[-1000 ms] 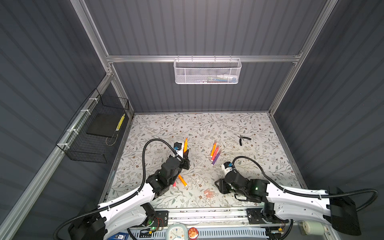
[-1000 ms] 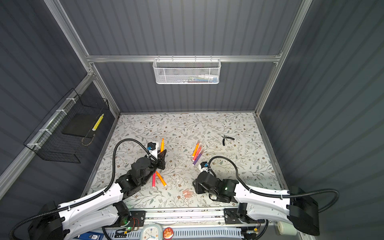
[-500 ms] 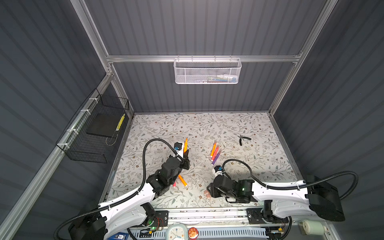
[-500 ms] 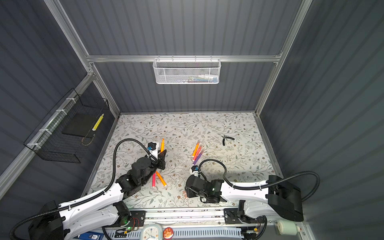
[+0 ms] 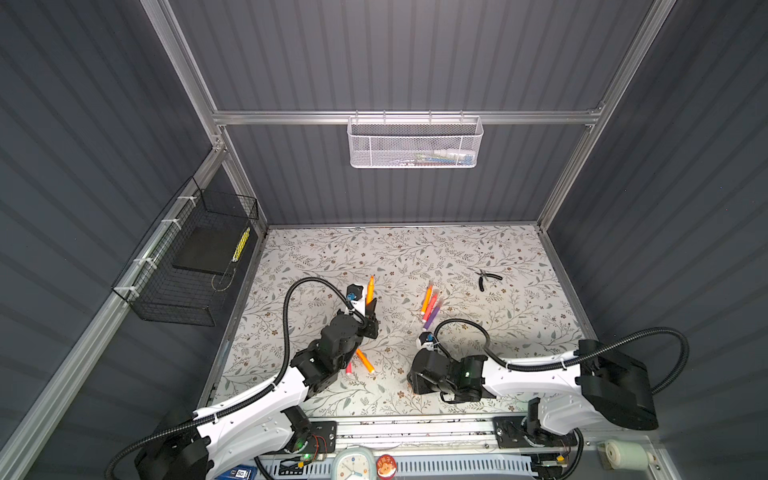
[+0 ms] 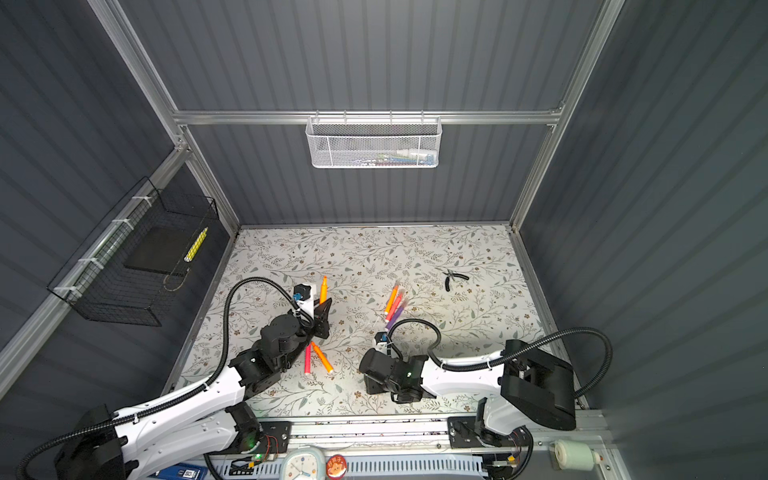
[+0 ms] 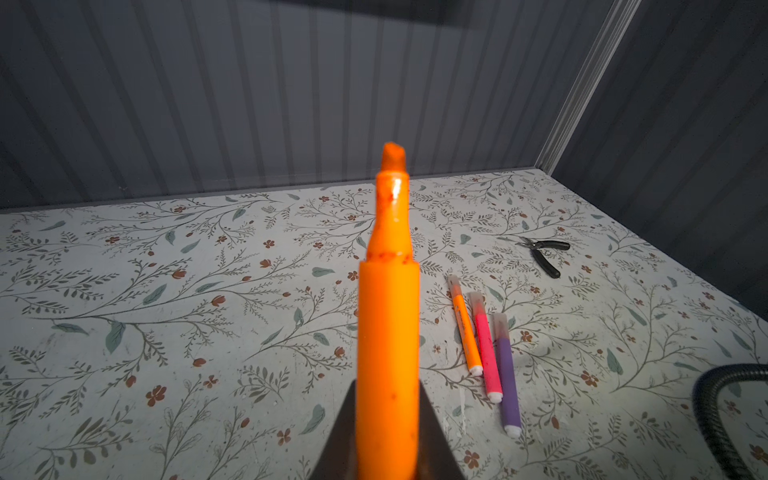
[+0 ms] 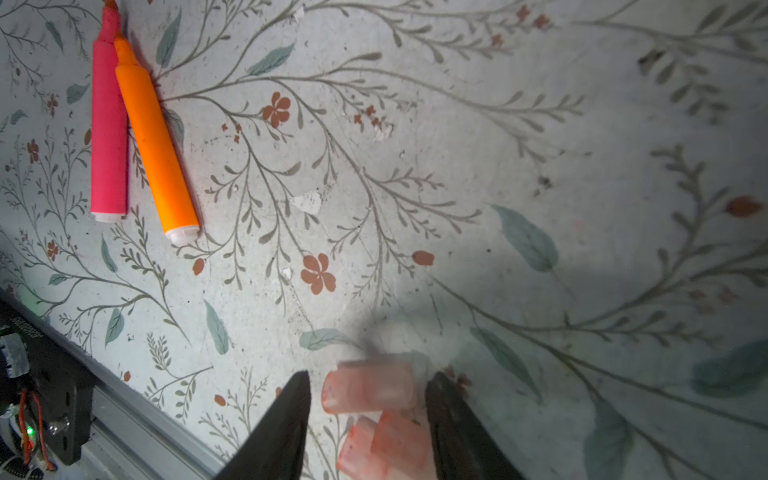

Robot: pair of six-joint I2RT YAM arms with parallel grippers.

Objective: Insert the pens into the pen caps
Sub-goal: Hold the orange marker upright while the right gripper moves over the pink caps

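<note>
Floral-papered desk [image 5: 415, 249], ribbed grey walls on three sides; entries by view.

Top views. Left gripper [image 5: 371, 309]: raised left of the desk's middle, clamped on an orange pen [image 5: 370, 287] held tip-up. Three pens [image 5: 430, 305]: side by side near the middle. Pliers [image 5: 486, 277]: toward the far right corner. Pink pen [image 5: 349, 368] and second orange pen [image 5: 365, 360]: toward the front edge, partly under the left arm. Right gripper [image 8: 370, 376]: hidden beneath its own wrist in both top views, low by the front edge. Open room: the far half was bare except for the pliers, and a free strip lay between the arms.

Left wrist. Jaws were shut on the pen's barrel, with the bare tip well clear of them. The three pens looked capped. Hazard: any slip or tilt in this grip would likely throw the tip off a cap's mouth.

Right wrist. Jaws stood apart, one at each end of a pinkish cap [image 8: 368, 390] lying on the desk; no contact could be made out. Other caps [image 8: 386, 444] lay just beside it, apparently touching it. Front rail [image 8: 124, 415]: near. Hazards:
- Closing on the cap's ends could cover its mouth or squirt it out.
- The neighbouring caps could be nudged or pinched along with it.
- A knocked cap might roll to the front edge.
- A low finger might strike the rail.
</note>
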